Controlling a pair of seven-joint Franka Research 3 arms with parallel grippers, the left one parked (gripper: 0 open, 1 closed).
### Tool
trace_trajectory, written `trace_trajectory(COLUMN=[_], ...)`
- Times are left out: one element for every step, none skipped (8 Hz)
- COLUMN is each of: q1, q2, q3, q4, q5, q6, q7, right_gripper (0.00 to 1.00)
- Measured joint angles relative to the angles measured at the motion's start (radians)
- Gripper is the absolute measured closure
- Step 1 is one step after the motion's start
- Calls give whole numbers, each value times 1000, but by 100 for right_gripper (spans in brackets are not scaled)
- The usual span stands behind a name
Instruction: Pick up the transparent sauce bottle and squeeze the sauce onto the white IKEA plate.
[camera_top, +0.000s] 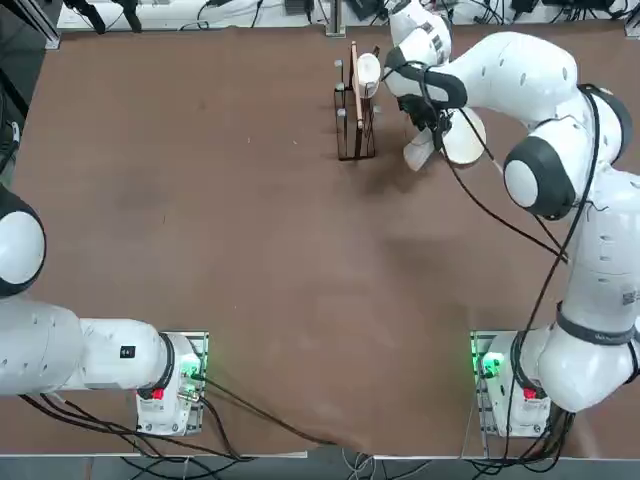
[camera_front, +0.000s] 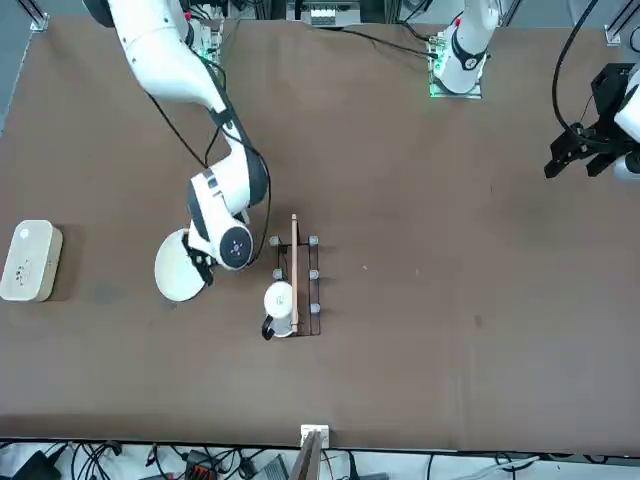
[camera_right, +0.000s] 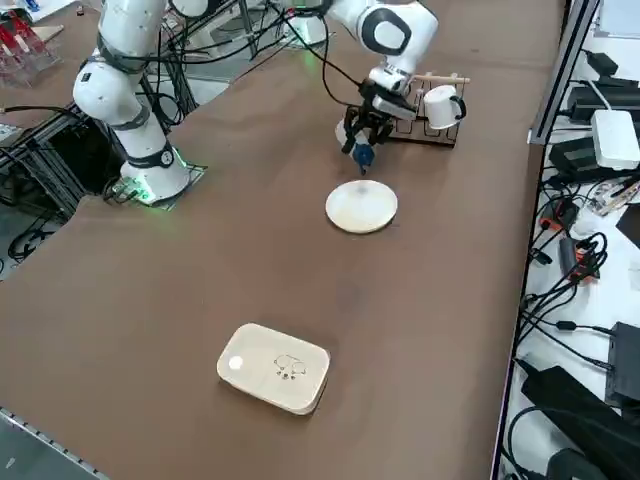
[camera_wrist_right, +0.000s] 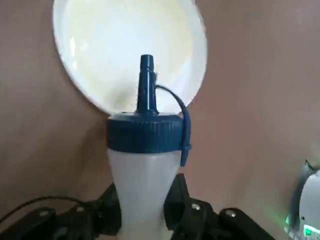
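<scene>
Between one and two o'clock of the middle of the worktop, as the top view has it, the right claw is closed on the body of the transparent sauce bottle, one dark finger on each side. Its jaws stand only as far apart as the bottle between them. The bottle is held off the worktop, tipped over, with the dark blue nozzle cap lowest and the nozzle pointing down. A blue strap loops out from the cap beside the nozzle.

The white IKEA plate lies flat on the worktop, at three o'clock of the bottle in the top view. In the wrist view the nozzle overlaps the plate, whose face shows a pale creamy tint and some bright glints; whether any of that is sauce, I cannot tell.

Near ten o'clock of the plate in the top view is a dark wire rack with a light wooden bar, and at the rack is a white mug with a dark handle. Near seven o'clock of the plate, seen from the right side, lies a white rounded box, well apart from it.
</scene>
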Motion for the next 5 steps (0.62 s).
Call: trace_trajectory(q1=[-2, -10, -26, -49, -72], q2=[5, 5, 5, 5, 5], q3=[-1, -3, -6, -7, -8], q4=[1, 4, 8, 10, 11], q5=[56, 100, 138, 181, 214], q6=[11, 12, 13, 14, 15], q7=[-66, -119, -161, -200, -224], right_gripper=[61, 61, 61, 61, 61])
